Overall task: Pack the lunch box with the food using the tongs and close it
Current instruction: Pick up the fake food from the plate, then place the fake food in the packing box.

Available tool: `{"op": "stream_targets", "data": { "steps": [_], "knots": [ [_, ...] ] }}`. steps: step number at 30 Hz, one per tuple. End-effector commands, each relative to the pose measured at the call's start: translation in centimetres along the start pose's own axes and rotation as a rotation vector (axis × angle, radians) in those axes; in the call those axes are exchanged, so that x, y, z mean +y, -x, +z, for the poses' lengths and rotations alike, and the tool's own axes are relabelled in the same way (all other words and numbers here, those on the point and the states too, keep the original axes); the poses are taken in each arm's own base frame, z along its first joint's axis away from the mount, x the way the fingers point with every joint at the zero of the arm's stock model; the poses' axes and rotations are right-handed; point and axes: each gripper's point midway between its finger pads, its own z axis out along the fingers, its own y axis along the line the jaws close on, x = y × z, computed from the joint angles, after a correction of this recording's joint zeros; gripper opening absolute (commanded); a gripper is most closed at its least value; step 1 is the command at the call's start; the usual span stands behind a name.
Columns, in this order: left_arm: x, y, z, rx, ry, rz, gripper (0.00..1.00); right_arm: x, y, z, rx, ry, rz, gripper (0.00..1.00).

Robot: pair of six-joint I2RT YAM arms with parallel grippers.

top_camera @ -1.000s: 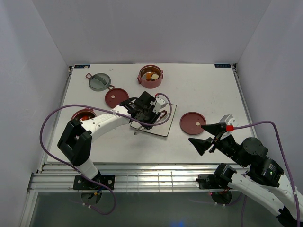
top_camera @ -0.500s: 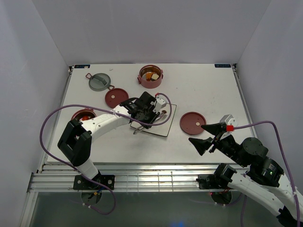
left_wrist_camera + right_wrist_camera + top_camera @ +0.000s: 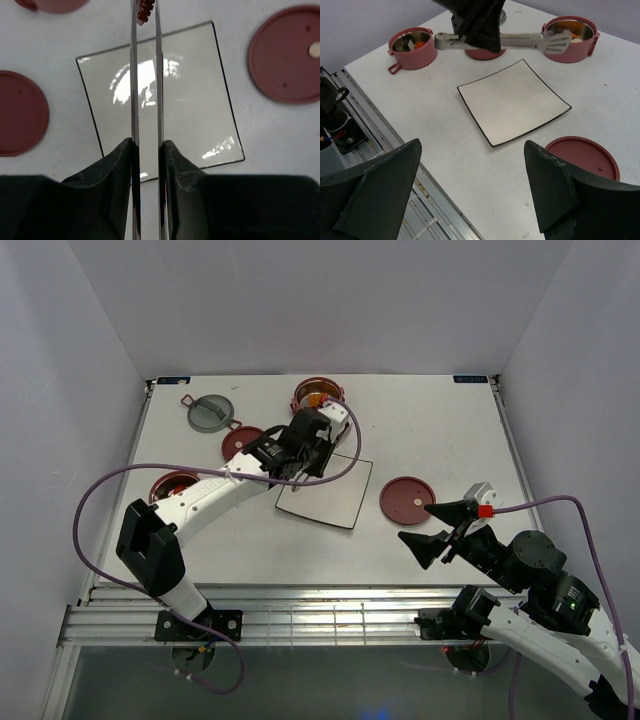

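— One food piece (image 3: 145,9) is off the square plate (image 3: 335,495). A second ago the tongs (image 3: 133,75) were down on that plate; now they pinch a reddish-brown bit at their tips.
— And the arm?
— The left gripper (image 3: 146,145), clamped around both arms of the tongs, has swung from mid-frame toward the bowl (image 3: 567,54) at the upper centre of the overhead view.
— So the plate is done?
— It looks bare, so this may be the last piece to pack.
— Is the piece above the bowl yet?
— Close. From the right wrist view the tips overlap its rim, but I cannot tell whether they are over the opening.
— What else is around?
— A second bowl (image 3: 175,483) at middle left already has food inside. Two red disc lids (image 3: 407,500) lie flat either side of the plate, and the grey-green top lid (image 3: 210,412) sits at upper left.
— The other arm?
— The right gripper (image 3: 431,528) hangs at lower right, jaws spread wide and grasping nothing, well apart from it all.
— Anything in the way?
— Nothing between tips and bowl. Lids and stacking remain.
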Motion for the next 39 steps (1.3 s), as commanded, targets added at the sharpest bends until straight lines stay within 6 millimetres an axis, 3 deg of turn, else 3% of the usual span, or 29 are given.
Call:
{"op": "stream_targets", "data": {
  "steps": [1,2,3,5,6,8,13,22,27,39],
  "knots": [
    [4.1,8.1,-2.7,-0.241,0.135,-0.139,0.16,-0.1,1.7,-0.7,-0.051,-0.005,-0.002,0.89],
    [5.2,8.0,-1.5,-0.215,0.145,-0.160,0.16,-0.1,1.6,-0.7,-0.048,-0.006,-0.002,0.89],
    [5.5,9.5,-1.7,-0.240,0.137,-0.174,0.16,-0.1,1.7,-0.7,-0.049,-0.006,-0.002,0.89],
    [6.9,9.5,0.0,-0.206,0.178,-0.190,0.16,-0.1,1.7,-0.7,-0.050,-0.009,-0.002,0.89],
    [7.5,10.7,-0.1,-0.228,0.191,-0.203,0.16,-0.1,1.7,-0.7,-0.049,-0.007,-0.002,0.89],
    [8.7,11.4,0.6,-0.232,0.202,-0.224,0.16,-0.2,1.6,-0.7,-0.048,-0.010,-0.002,0.89],
    [10.2,12.7,3.6,-0.236,0.213,-0.223,0.16,-0.1,1.6,-0.6,-0.046,-0.008,-0.002,0.89],
    [10.6,11.7,7.8,-0.212,0.187,-0.220,0.19,-0.1,1.7,-0.5,-0.047,-0.009,-0.006,0.89],
    [10.0,11.3,9.3,-0.201,0.146,-0.218,0.23,-0.1,1.7,-0.5,-0.048,-0.010,-0.005,0.89],
    [10.8,9.2,11.5,-0.146,0.163,-0.224,0.36,-0.2,1.7,-0.6,-0.047,-0.012,-0.005,0.89]
  ]
}}
